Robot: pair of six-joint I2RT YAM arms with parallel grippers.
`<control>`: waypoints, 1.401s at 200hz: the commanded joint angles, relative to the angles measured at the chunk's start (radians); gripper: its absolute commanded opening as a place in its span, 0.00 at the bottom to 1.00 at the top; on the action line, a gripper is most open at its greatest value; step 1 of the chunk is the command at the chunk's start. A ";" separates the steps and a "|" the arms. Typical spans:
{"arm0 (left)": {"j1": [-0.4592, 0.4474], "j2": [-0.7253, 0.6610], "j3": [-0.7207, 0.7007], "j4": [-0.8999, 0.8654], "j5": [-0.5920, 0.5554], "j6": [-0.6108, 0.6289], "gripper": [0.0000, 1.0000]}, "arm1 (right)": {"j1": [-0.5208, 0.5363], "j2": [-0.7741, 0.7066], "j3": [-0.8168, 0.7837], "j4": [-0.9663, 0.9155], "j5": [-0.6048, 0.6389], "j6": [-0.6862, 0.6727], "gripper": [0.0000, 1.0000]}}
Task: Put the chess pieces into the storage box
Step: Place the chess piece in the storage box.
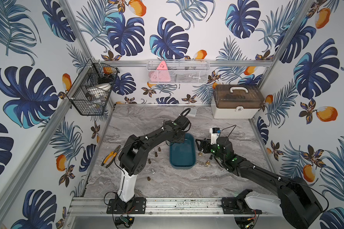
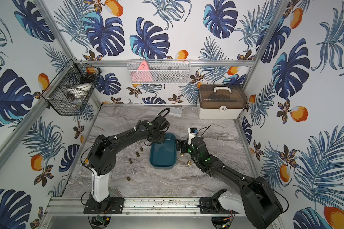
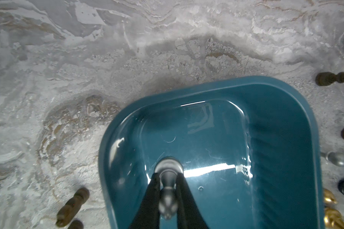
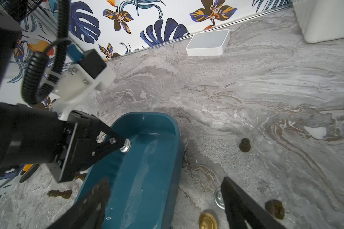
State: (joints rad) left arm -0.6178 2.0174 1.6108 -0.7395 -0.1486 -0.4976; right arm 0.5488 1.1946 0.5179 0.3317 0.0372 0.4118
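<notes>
Your bench [image 1: 161, 117] is a grey marbled slab, closed in on three sides by walls printed with blue leaves and orange fruit. A black wire basket [image 1: 91, 89] hangs on the left wall and a white mesh basket [image 1: 177, 71] on the far wall. A white case [image 1: 236, 103] with a brown lid stands in the far right corner. A small flat white box [image 1: 190, 112] lies at the far edge, and yellow-handled pliers [image 1: 111, 156] lie at the left.

The storage box [image 1: 182, 156] sits mid-bench, its glossy floor bare. Dark chess pieces [image 1: 156, 153] are scattered to its left, gold pieces [image 1: 207, 163] to its right.

In both top views the left arm's wrist hides its own tip. The left wrist view shows you the left end effector [image 3: 167, 176] clamped on a silver piece [image 3: 167, 190] over the box's far end. The right wrist view shows the right end effector [image 4: 165, 180] spread wide with nothing between its fingers, raised at the box's right side. A second silver piece [image 4: 218, 197] stands just beside one finger.
</notes>
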 commanded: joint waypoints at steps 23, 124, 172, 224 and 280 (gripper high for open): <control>0.001 0.053 0.006 0.059 -0.010 0.007 0.09 | 0.002 0.008 -0.021 0.092 -0.046 0.016 0.89; 0.019 0.106 0.005 0.084 -0.060 0.014 0.09 | 0.001 0.008 -0.030 0.116 -0.070 0.015 0.89; 0.025 0.144 0.037 0.065 -0.056 0.018 0.09 | 0.001 -0.002 -0.033 0.113 -0.070 0.012 0.89; 0.025 0.141 0.024 0.069 -0.049 0.005 0.13 | 0.001 -0.007 -0.033 0.108 -0.064 0.012 0.89; 0.024 0.126 0.028 0.056 -0.055 0.005 0.24 | 0.001 0.004 -0.029 0.108 -0.069 0.016 0.89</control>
State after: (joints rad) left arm -0.5949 2.1487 1.6421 -0.6487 -0.2073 -0.4946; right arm 0.5488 1.1942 0.4850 0.4168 -0.0284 0.4259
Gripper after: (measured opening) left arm 0.227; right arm 0.894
